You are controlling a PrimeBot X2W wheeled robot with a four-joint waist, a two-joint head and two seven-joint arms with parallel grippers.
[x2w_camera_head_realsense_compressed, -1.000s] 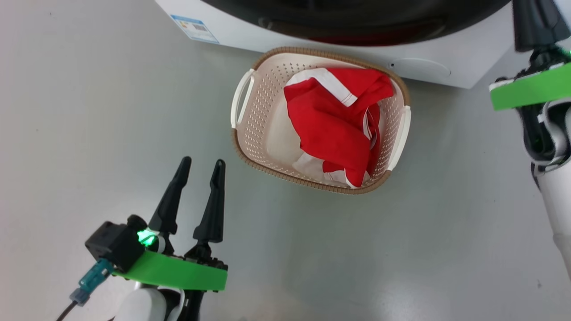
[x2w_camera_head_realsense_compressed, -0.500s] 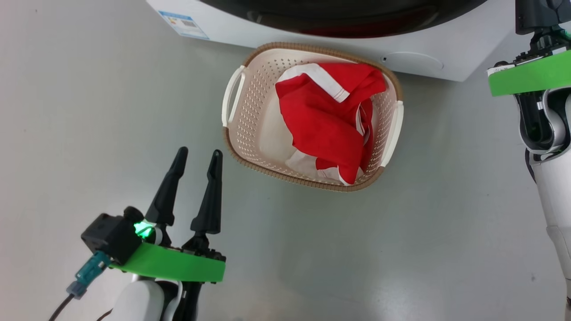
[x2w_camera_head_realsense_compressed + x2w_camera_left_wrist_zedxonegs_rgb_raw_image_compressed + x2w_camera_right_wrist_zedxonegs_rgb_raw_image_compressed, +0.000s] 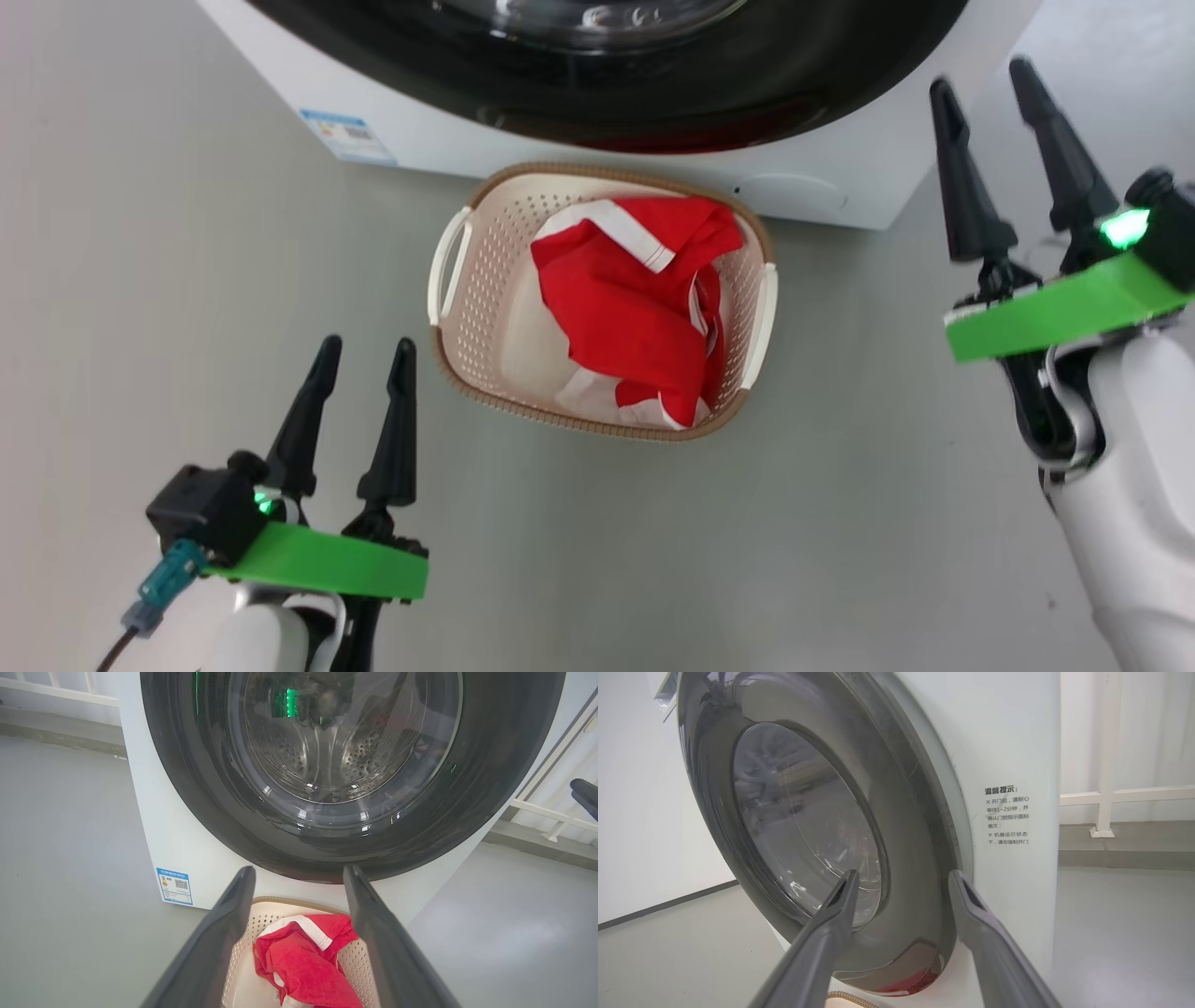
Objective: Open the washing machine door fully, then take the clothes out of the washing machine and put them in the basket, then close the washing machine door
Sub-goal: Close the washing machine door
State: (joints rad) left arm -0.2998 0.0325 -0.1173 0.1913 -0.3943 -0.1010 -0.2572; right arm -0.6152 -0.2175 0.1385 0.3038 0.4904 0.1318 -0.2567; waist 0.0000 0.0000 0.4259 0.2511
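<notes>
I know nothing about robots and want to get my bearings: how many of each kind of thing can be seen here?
Washing machine: 1
Door: 1
Basket: 1
Heap of red clothes, garments uncountable: 1
Grippers: 2, left gripper and right gripper
Labels: 2, blue label and printed notice
Total: 8

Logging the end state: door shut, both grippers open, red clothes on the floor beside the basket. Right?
One slip: the clothes lie inside the basket, not on the floor beside it, as the head view shows. The washing machine door is shut, and the left gripper and right gripper are open.
</notes>
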